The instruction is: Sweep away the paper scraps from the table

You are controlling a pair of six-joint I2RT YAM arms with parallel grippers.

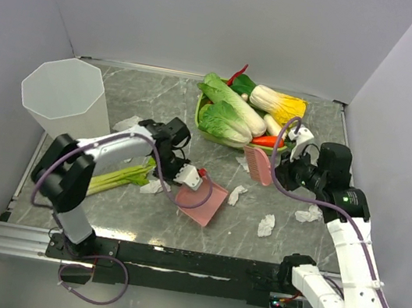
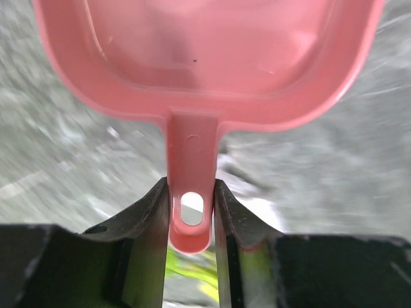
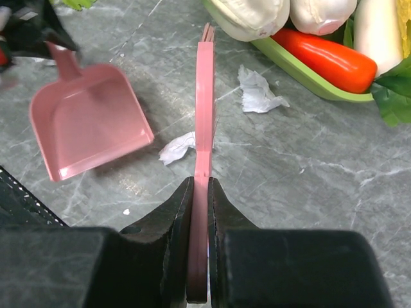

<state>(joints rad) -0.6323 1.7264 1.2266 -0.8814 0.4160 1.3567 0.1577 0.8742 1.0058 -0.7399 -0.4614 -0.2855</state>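
Several white paper scraps lie on the grey-green marble table (image 1: pixel 149 93): one (image 1: pixel 237 195) just right of the pink dustpan (image 1: pixel 204 200), one (image 1: pixel 266 225) nearer the front, one (image 1: pixel 308 214) by the right arm, one (image 1: pixel 151 186) left of the pan. My left gripper (image 1: pixel 187 174) is shut on the dustpan's handle (image 2: pixel 190 192), with the pan (image 2: pixel 205 51) ahead of it. My right gripper (image 1: pixel 287 167) is shut on a pink brush (image 1: pixel 258 163). In the right wrist view the brush (image 3: pixel 204 96) stands edge-on between two scraps (image 3: pixel 178 147) (image 3: pixel 258 91), and the dustpan (image 3: pixel 90 119) lies to its left.
A white octagonal bin (image 1: pixel 65 95) stands at the back left. A green tray (image 1: pixel 198 113) of toy vegetables sits at the back centre, close behind the brush. A bunch of green celery (image 1: pixel 119 179) lies under the left arm. Grey walls enclose three sides.
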